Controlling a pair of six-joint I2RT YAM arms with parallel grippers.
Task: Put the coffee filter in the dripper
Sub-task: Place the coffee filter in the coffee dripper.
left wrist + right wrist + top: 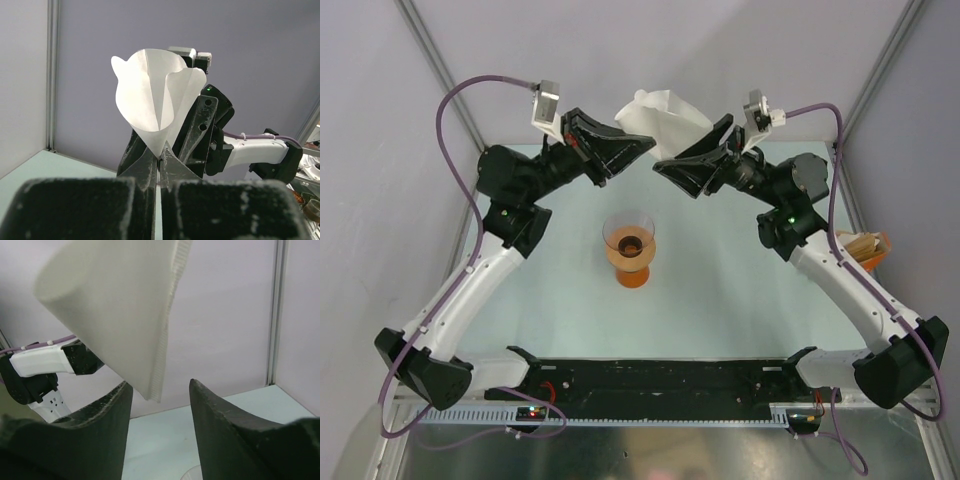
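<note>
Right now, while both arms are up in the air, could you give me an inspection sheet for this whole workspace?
Surface: pale green table, no spills seen.
Job's things: coffee filter opened into a cone and held in the air; dripper upright mid-table, with no filter in it.
Clutter: tan paper stack at the table's right edge, partly hidden by the right arm.
Grippers: left tool shut on the filter's pointed end; right tool open, jaws apart on either side of the filter's crimped edge.
Cables: purple cables loop from the wrists down to the bases; no snag seen.
Surroundings: grey walls with metal posts; shelves with jars and other items beyond.
</note>
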